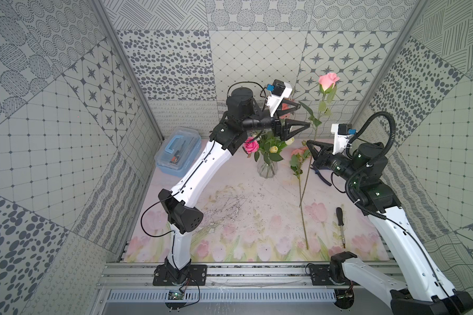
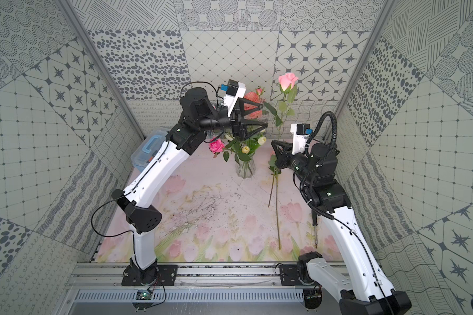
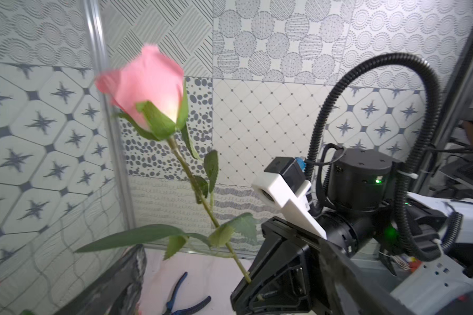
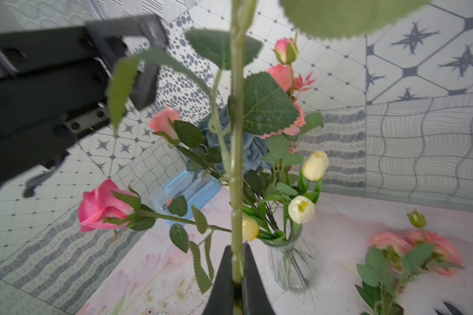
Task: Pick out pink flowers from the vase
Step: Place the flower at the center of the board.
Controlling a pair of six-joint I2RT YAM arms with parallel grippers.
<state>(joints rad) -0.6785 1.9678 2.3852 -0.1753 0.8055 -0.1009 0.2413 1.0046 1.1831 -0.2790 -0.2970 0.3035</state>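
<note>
right gripper [image 4: 237, 253] was clamped shut on pink rose [image 1: 328, 81] stem, held upright clear of vase [image 1: 267, 169] | left gripper [image 1: 304, 115] gaped wide, empty | best lowered slowly, leaves kept off left fingers

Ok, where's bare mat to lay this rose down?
Widest bare patch: the mat in front of the vase, between the left arm and the long stem of the laid pink sprig. A narrow strip lies between that stem and the screwdriver. Crowded: around the vase, and by the pliers under the right gripper holding the rose.
</note>
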